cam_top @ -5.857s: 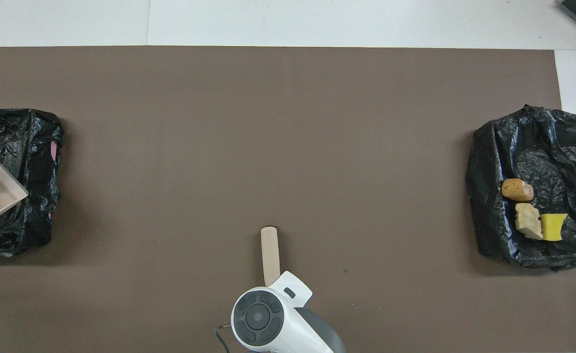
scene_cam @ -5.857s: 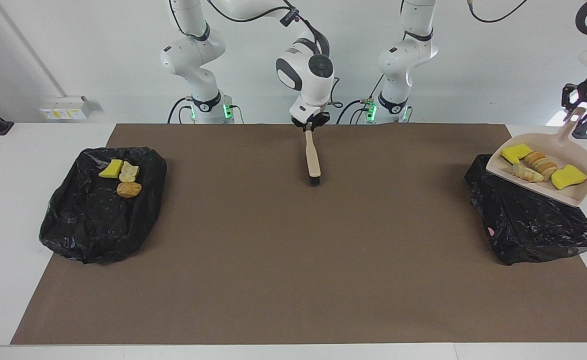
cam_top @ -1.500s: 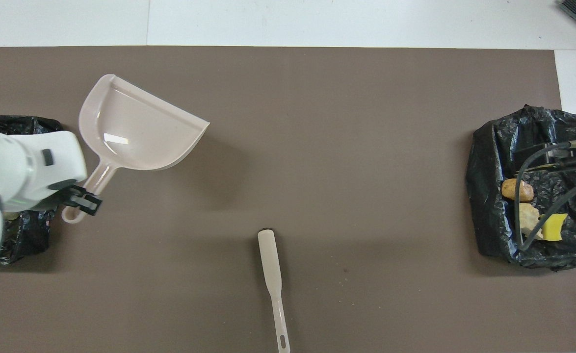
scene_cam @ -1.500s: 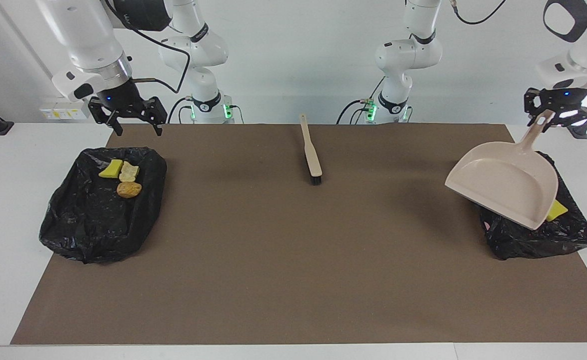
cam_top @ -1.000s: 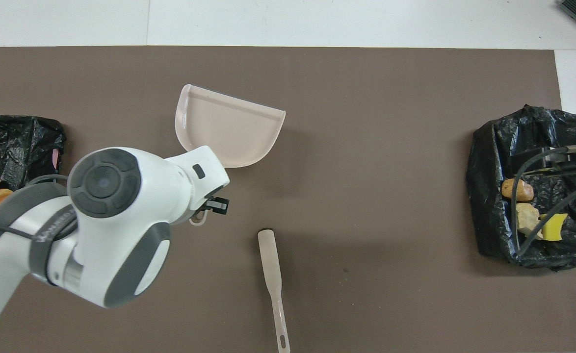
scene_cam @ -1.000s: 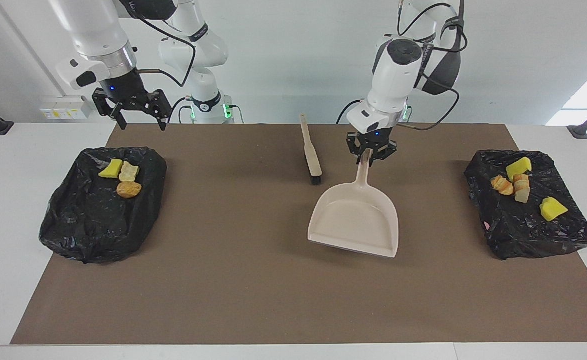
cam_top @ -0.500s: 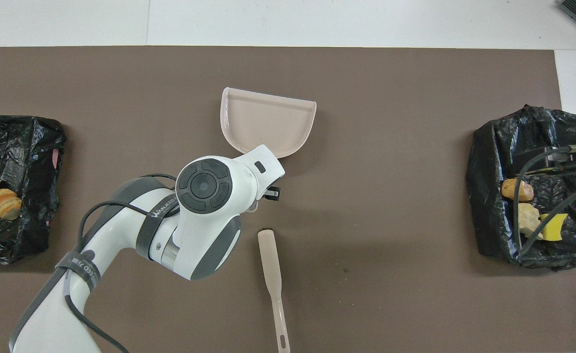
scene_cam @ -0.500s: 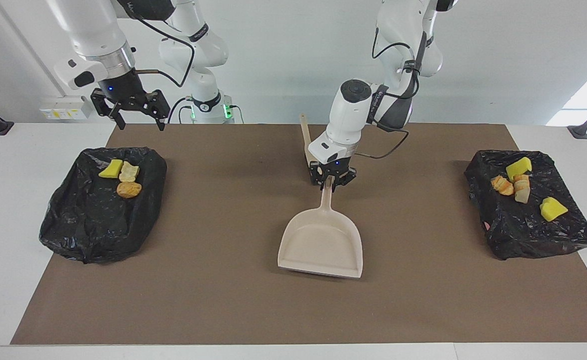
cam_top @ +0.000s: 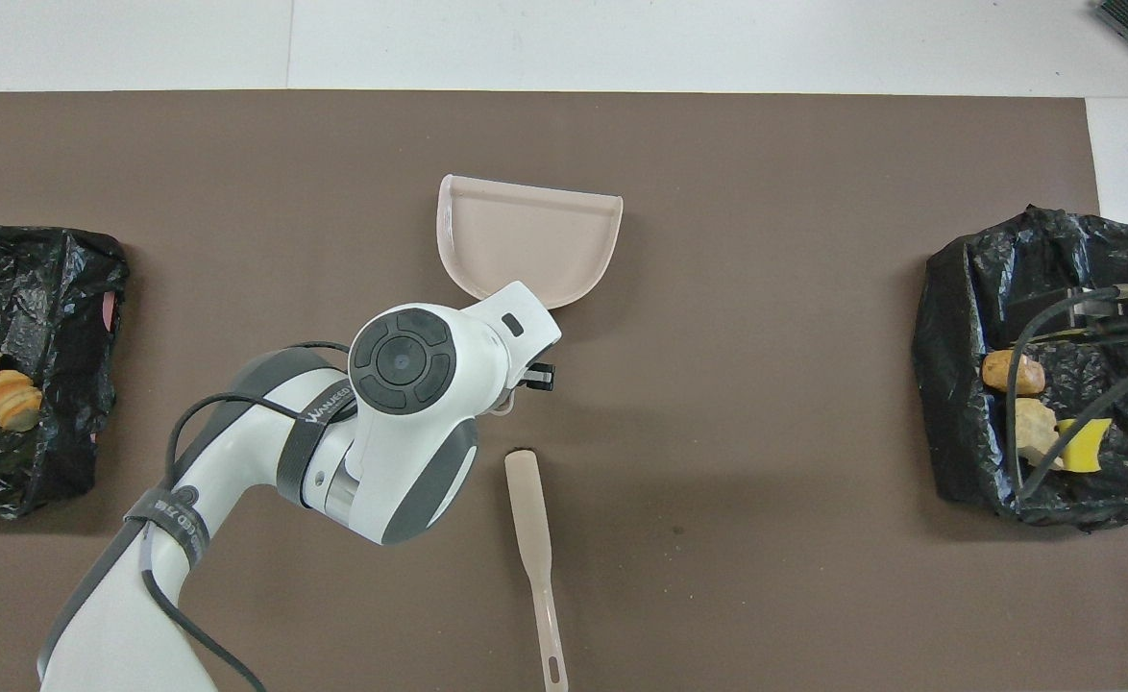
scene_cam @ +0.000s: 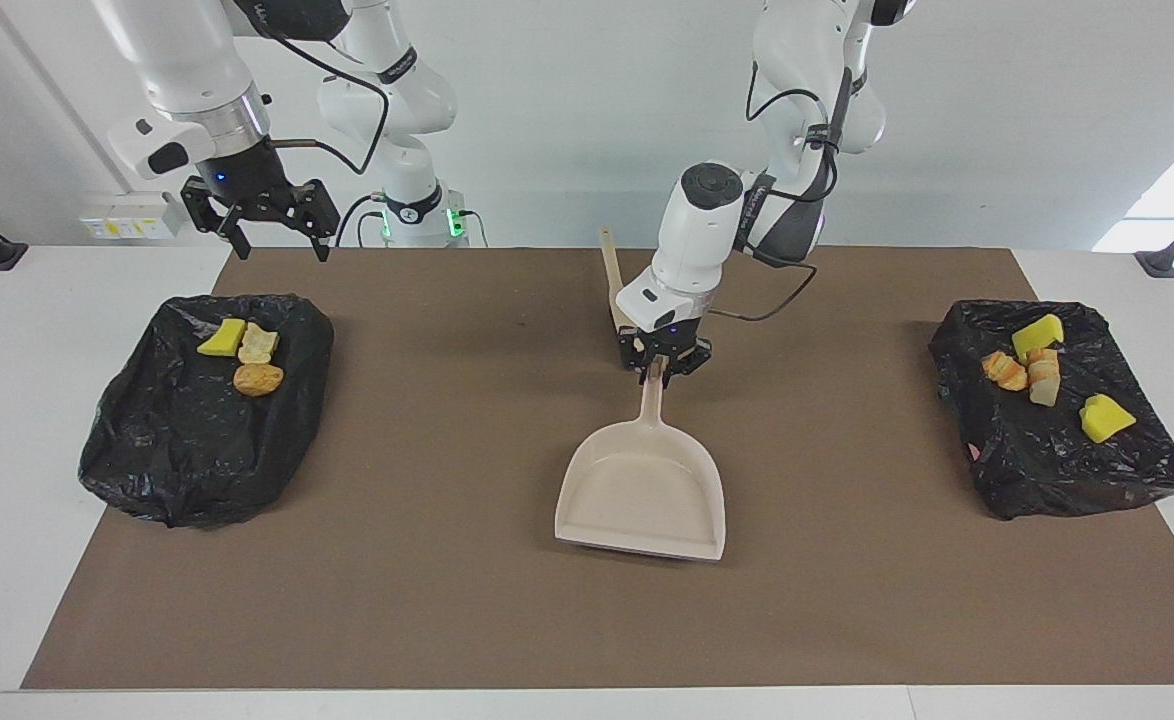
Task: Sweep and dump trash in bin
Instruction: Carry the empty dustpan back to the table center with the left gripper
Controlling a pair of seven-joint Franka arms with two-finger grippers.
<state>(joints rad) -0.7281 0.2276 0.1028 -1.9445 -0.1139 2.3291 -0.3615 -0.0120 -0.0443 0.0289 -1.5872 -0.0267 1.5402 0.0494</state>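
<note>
The desk is covered by a brown mat, at each end of which a black bin bag is laid. The beige dustpan is held just above mid-mat, its handle pinched in the jaws of the left gripper, while the right gripper is held with jaws spread above the bag at the right arm's end. The trash, bright yellow spongy chunks and tan to orange bread-like lumps, is seen lying on both bags.

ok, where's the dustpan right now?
The dustpan is just above mid-mat, its handle in the left gripper, farther from the robots than the brush.
</note>
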